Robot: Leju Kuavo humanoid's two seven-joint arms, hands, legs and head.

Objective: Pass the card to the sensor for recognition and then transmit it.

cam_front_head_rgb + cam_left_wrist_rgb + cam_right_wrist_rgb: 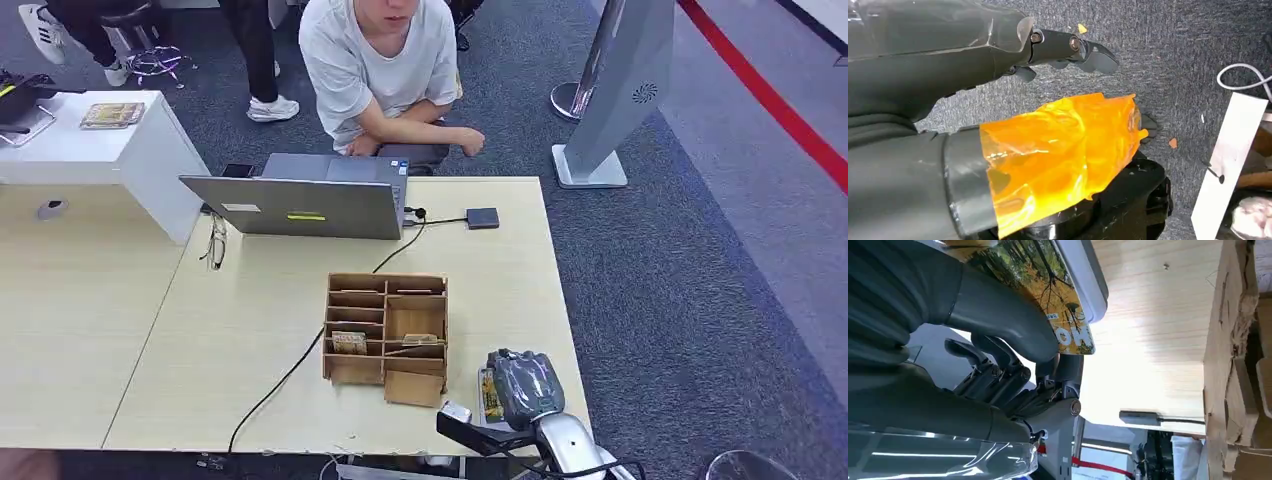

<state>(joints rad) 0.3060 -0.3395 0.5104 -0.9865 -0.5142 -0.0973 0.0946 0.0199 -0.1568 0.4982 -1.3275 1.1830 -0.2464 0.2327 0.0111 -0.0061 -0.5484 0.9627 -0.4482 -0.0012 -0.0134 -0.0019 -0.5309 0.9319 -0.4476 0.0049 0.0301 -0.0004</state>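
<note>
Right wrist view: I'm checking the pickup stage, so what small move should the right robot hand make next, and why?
Probably keep the fingers closed and hold still. The right robot hand lies over the yellow forest-print card, which rests on a white flat tray at the pale wooden table edge; whether it is already gripped I cannot tell.

Head view looks down on the table [250, 340]; right wrist view shares it close up.

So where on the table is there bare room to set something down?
Widest bare patch: the table left of the wooden organizer, cut only by the black cable. Another lies between organizer and laptop. Crowded: the near right corner, where the right hand sits over the card.
</note>
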